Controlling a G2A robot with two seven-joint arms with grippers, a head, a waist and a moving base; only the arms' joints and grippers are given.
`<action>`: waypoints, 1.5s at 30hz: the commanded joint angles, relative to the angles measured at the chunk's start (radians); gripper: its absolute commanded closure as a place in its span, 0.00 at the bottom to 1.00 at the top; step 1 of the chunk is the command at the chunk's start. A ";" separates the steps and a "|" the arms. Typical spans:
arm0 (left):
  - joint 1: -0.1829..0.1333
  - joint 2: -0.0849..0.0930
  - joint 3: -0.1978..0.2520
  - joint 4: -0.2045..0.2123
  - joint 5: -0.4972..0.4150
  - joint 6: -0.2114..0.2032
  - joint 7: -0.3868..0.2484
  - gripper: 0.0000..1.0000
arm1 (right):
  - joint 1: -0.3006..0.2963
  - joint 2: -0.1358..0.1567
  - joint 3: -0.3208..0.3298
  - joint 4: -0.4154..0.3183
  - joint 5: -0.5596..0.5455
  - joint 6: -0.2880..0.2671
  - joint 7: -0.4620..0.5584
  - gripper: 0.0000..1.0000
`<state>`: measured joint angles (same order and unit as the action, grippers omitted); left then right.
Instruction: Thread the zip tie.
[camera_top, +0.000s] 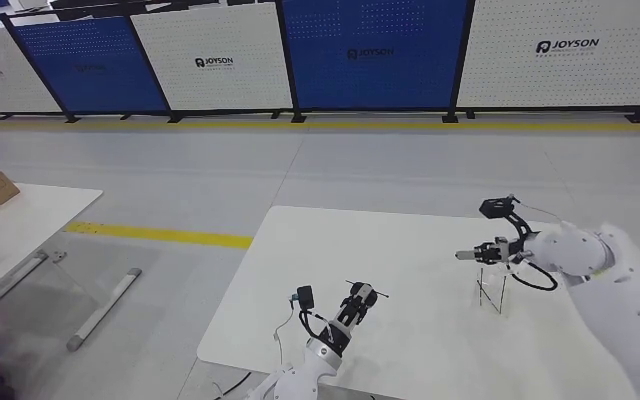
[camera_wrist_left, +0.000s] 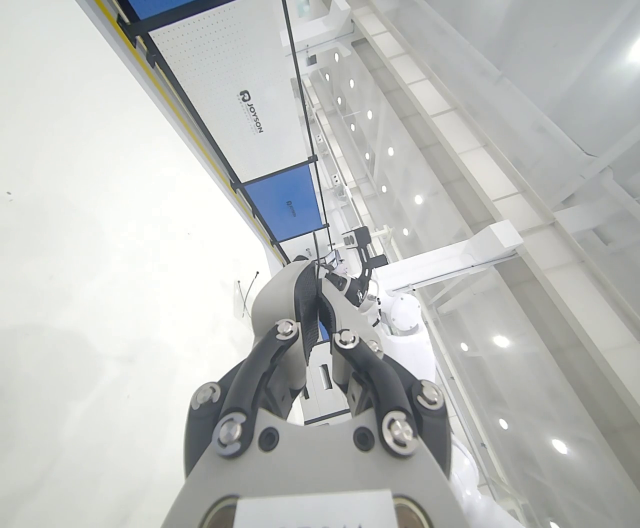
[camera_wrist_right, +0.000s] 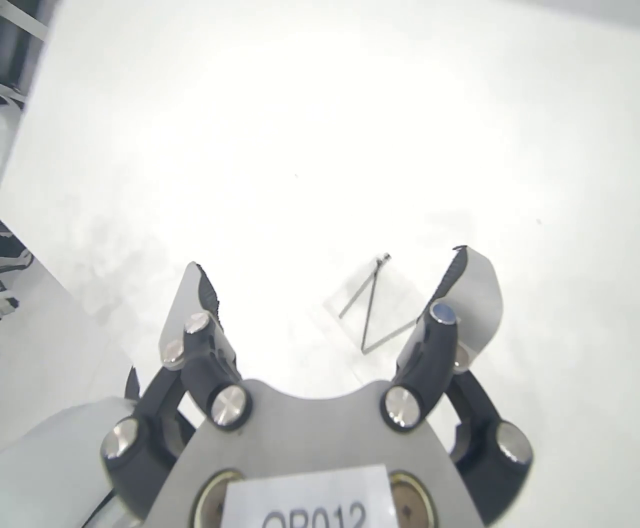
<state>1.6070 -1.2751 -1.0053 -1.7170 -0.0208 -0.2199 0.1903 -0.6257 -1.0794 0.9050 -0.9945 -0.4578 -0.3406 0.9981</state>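
Here, the right arm comes in from the right side of the white table (camera_top: 300, 260), with the forearm laid almost level and pointing across the table toward the left arm's side. The right gripper (camera_top: 462, 256) hangs above the surface and is released: in its wrist view the right gripper (camera_wrist_right: 330, 260) has its two fingers (camera_wrist_right: 205, 295) spread wide, with nothing between them.

The zip tie (camera_top: 490, 292) is on the table just beside this gripper, a little nearer to the robot. From the right wrist camera the zip tie (camera_wrist_right: 371, 310) is a thin black strap bent in a zigzag, lying on a small clear sheet (camera_wrist_right: 395, 290), apart from both fingers.

The left arm rises from the near edge of the table, with the wrist tilted upward and away from the robot. The left gripper (camera_top: 367, 291) holds another zip tie between its fingertips. In its wrist view the left gripper (camera_wrist_left: 314, 272) is clenched, its ribbed pads (camera_wrist_left: 306, 305) pressed together. A thin dark line (camera_top: 352, 285) crosses its tip in the top view; it is the zip tie it holds.
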 joint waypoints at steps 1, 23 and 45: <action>0.000 0.000 0.000 0.000 0.000 0.000 0.000 1.00 | -0.045 0.016 -0.008 -0.073 0.002 0.001 -0.037 0.00; 0.000 0.000 0.000 0.000 0.000 0.000 0.000 1.00 | -0.112 0.055 -0.058 -0.146 0.127 0.001 -0.129 0.00; 0.000 0.000 0.000 0.000 0.000 0.000 0.000 1.00 | -0.173 0.117 -0.003 -0.161 0.153 0.048 -0.085 0.00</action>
<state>1.6070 -1.2751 -1.0053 -1.7170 -0.0208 -0.2199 0.1903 -0.7947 -0.9682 0.8860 -1.1465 -0.2892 -0.3163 0.9081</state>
